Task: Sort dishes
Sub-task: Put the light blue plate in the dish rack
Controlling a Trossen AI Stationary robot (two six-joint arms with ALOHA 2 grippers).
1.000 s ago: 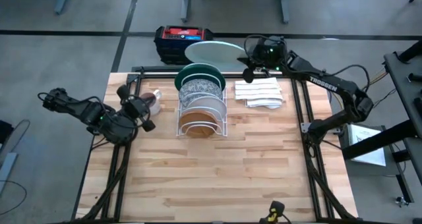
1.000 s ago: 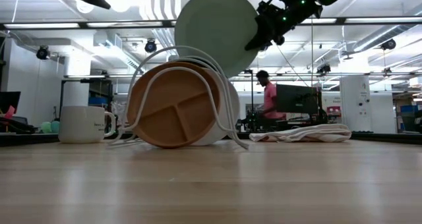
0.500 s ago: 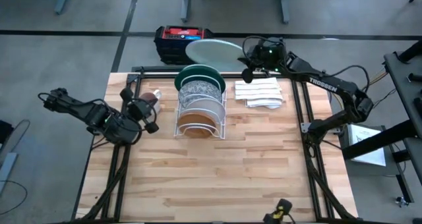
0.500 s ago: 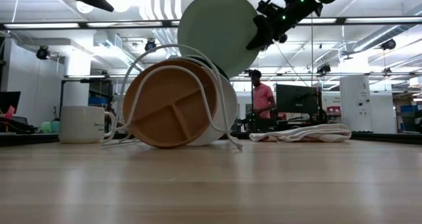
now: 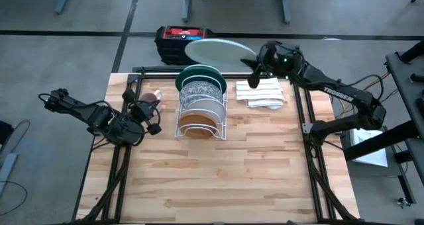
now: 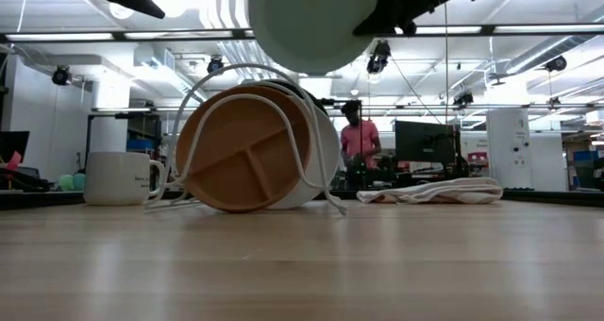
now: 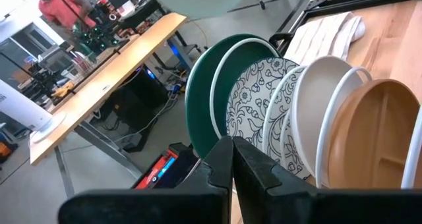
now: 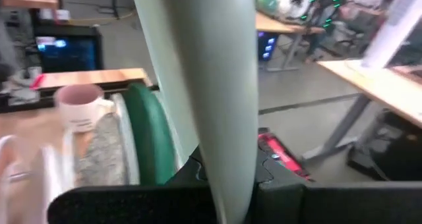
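A white wire rack [image 5: 226, 112] stands at the table's far middle. It holds a dark green plate [image 5: 201, 72], a grey-speckled plate [image 5: 202, 89], a white plate [image 5: 202, 103] and a tan plate [image 5: 197, 122], all on edge. My right gripper [image 5: 254, 65] is shut on a fifth, pale green plate [image 5: 218, 51] high above the rack's far end. My left gripper [image 5: 151, 119] is shut and empty to the left of the rack, apart from it. In the left wrist view its fingers [image 7: 232, 161] point at the plates. My right gripper pinches the pale green plate's rim [image 8: 221, 159] at its right-hand side, one finger on each face. The fingers come roughly level from the table's right. The plate is lifted clear above the rack [image 6: 307, 24], steeply tilted, one face toward the table's near side.
A pink-and-white mug [image 5: 154, 99] stands left of the rack, by my left gripper. Folded white cloths [image 5: 262, 92] lie at the far right. A red-and-black box [image 5: 185, 35] is on the floor beyond the table. A person [image 6: 357, 151] stands in the room behind. The table's near half is bare wood.
My right gripper has gone up with the pale green plate, which now hangs higher above the rack. The rack with its plates has slid slightly toward the table's left. My left gripper has shifted a little toward the rack.
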